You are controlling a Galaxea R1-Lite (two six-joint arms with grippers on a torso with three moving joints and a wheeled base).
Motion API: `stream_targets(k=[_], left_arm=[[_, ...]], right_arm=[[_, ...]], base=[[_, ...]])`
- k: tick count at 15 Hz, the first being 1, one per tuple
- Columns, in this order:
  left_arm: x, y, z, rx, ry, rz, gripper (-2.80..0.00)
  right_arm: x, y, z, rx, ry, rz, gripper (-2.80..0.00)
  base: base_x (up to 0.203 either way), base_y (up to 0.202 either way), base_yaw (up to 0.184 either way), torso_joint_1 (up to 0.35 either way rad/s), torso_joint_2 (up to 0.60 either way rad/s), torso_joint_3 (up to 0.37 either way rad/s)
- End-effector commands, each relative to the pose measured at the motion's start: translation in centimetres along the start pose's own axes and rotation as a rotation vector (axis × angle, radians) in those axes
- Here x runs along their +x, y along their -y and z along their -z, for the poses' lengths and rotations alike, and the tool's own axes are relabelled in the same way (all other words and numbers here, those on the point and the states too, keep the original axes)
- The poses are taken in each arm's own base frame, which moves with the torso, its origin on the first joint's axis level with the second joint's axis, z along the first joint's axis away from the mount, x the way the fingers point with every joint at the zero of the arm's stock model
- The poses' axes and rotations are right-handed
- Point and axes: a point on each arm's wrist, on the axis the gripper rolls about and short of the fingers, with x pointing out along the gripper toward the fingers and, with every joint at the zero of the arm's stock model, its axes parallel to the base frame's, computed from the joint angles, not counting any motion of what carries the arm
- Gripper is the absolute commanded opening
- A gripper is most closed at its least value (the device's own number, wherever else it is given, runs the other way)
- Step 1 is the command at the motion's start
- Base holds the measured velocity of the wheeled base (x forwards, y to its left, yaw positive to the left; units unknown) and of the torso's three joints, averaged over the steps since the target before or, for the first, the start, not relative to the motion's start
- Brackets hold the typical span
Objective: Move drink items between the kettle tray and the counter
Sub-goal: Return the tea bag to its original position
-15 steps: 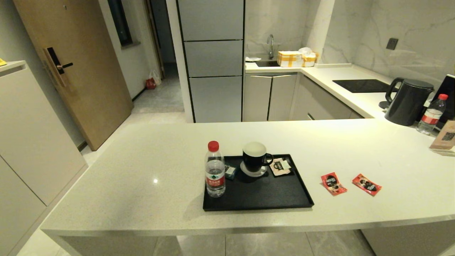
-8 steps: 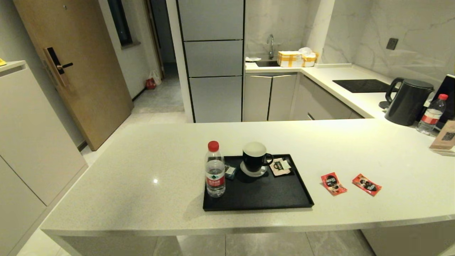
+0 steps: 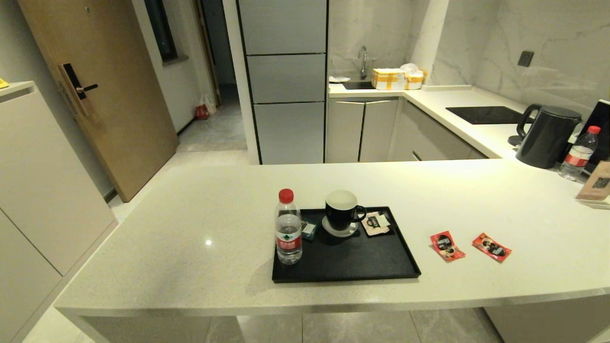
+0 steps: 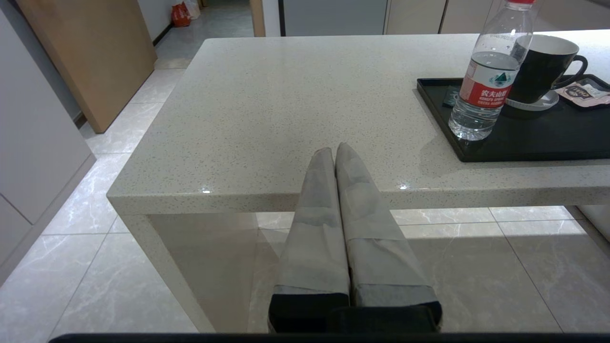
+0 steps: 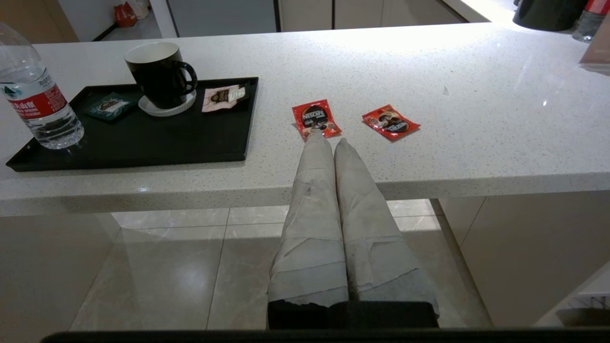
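My left pincer is closed, its two wrapped fingers pressed together, and it hangs in front of the tabletop, short of the near edge and holding nothing. My right pincer is closed and empty too, parked the same way before the edge further to my right; neither one shows from my head.

The black tray lies flat on the tabletop in front of me. On it, at the left near corner, stands a water bottle with a red cap. Behind it sits a black mug on a pale coaster, with a small teal packet to its left and a cream sachet to its right.

The two red sachets are off the tray, lying flat on the tabletop to its right. The first red sachet is near the tray's right rim, not touching it. The second red sachet lies just beyond it, apart from it.
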Motion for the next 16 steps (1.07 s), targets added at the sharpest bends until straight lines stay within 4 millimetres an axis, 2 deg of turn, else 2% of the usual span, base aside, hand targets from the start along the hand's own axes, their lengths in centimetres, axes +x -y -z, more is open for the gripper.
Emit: stream_targets(k=[1,16], left_arm=[[0.00,0.00,0.00,0.000,0.000,0.000,-2.80],[0.01,0.00,0.04,0.000,-0.001,0.000,-2.80]], right_arm=[[0.00,0.00,0.00,-0.001,0.000,-0.001,-2.80],[0.00,0.00,0.00,-0.001,0.000,-0.001,-2.80]], base=[[0.000,0.000,0.000,0.000,0.00,0.000],[0.000,0.000,0.000,0.000,0.00,0.000]])
